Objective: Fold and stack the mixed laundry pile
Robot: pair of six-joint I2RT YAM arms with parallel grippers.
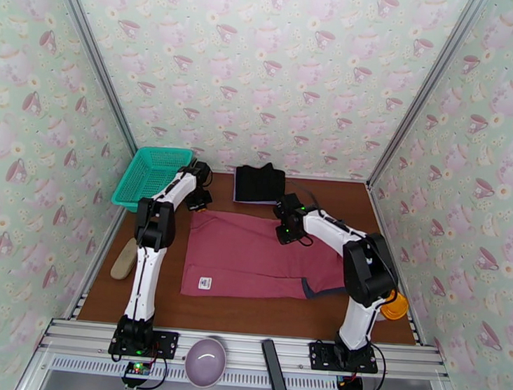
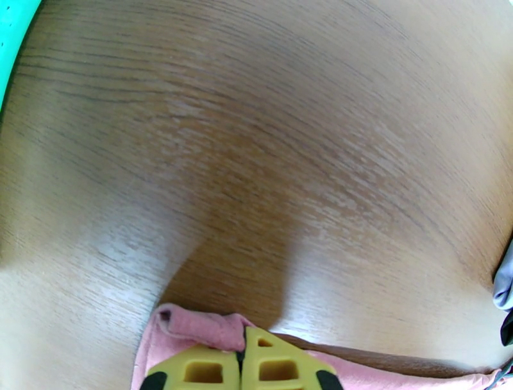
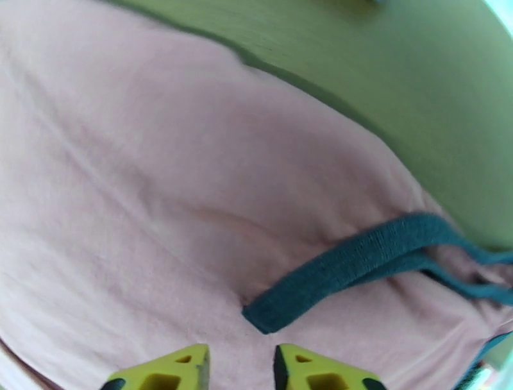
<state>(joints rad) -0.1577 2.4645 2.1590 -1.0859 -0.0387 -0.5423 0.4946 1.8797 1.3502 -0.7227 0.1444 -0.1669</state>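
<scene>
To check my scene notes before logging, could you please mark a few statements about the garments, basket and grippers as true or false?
1. The red top lies spread out on the table. True.
2. The black garment sits inside the teal basket. False: it lies folded on the table beyond the red top, apart from the basket.
3. The left gripper is shut on a corner of the red top. True.
4. The right gripper is clamped on the navy trim. False: its fingers stand apart over the red cloth, with the trim ahead of them.
</scene>
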